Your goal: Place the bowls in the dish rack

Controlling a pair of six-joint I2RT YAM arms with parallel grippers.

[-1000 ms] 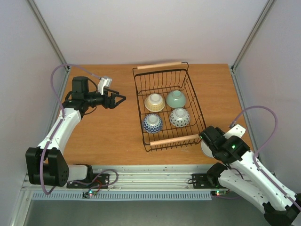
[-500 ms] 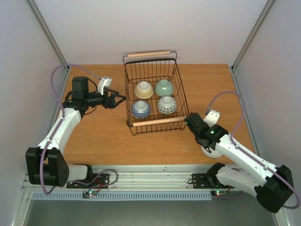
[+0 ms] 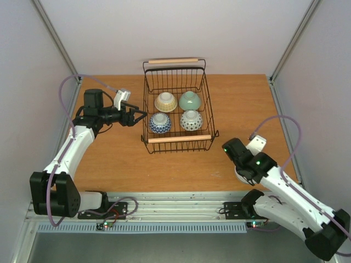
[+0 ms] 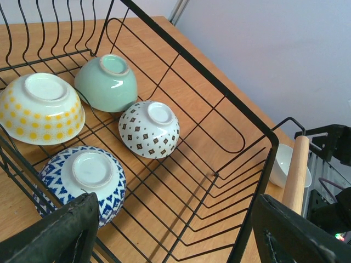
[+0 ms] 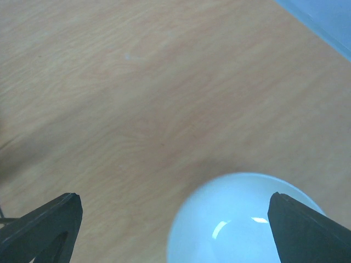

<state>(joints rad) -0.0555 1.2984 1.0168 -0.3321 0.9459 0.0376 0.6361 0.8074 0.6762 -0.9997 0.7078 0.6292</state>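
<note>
The left jaws are standing open and holding nothing, their fingers (image 4: pixel 55 235) hanging at the left side of the dish rack (image 4: pixel 219 93); inside it four bowls are lying upside down, namely the cream-tan bowl (image 4: pixel 41 107), the pale green bowl (image 4: pixel 107 82), the dotted white bowl (image 4: pixel 149 129) and the blue-patterned bowl (image 4: pixel 88 175). The right jaws are gaping wide and gripping nothing; they are hovering over the plain whitish bowl (image 5: pixel 247 219), which is sitting outside the rack on the tabletop (image 3: pixel 120 159), near its right front corner. The rack is standing mid-tabletop, one wooden handle (image 3: pixel 178 138) facing the arms.
</note>
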